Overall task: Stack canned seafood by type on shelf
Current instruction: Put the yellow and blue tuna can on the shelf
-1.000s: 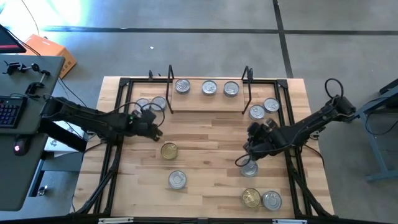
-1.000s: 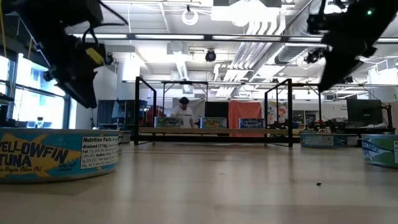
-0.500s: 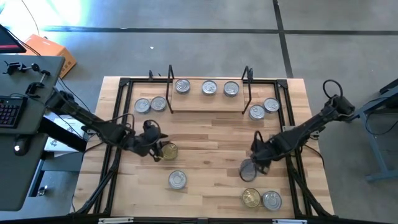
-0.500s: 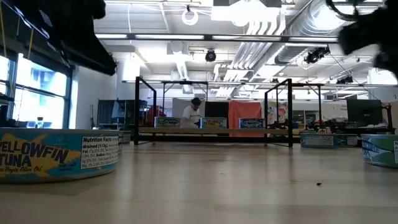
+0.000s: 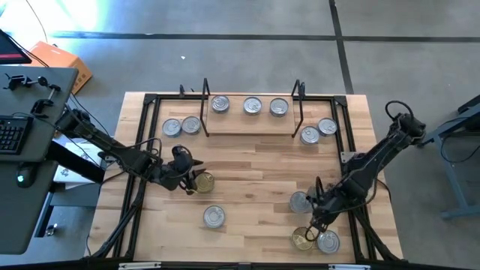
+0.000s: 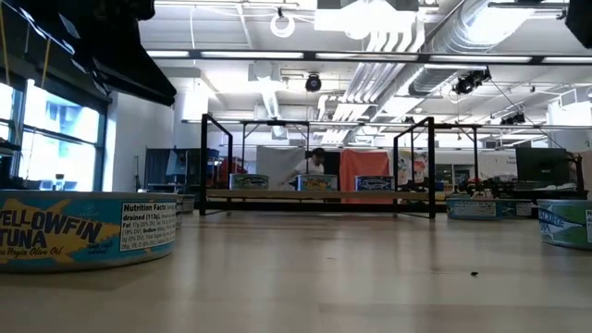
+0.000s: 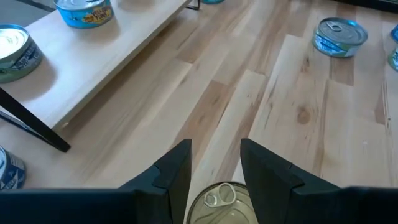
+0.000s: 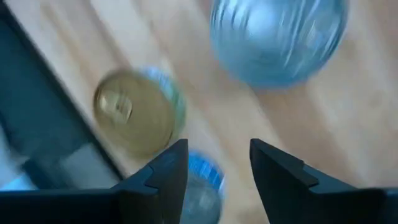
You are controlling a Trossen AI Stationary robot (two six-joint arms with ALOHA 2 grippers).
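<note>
My left gripper [image 5: 192,182] [image 7: 214,163] is open and hovers well above a gold-lidded can [image 5: 203,181] [image 7: 220,202] left of the table's middle; I see no touch. My right gripper [image 5: 313,223] [image 8: 217,167] is open above the near right corner, over a second gold-lidded can [image 5: 302,238] [image 8: 134,118] and a silver can [image 5: 328,241] [image 8: 202,180]. Another silver can [image 5: 300,201] [image 8: 277,37] stands just behind it. The shelf [image 5: 247,124] [image 7: 118,59] at the far edge carries three silver cans [image 5: 253,106] in a row on its board.
Two silver cans [image 5: 181,126] stand left of the shelf, two [image 5: 319,131] right of it, and one [image 5: 214,217] near the near edge. A yellowfin tuna can [image 6: 88,229] fills the low view's left. A person [image 6: 314,163] moves in the room behind.
My left gripper has swung from the cans left of the shelf toward the near edge, stopping over the gold-lidded can. My right gripper has travelled toward the near edge, from above the silver can at mid right to the cans in the near right corner.
</note>
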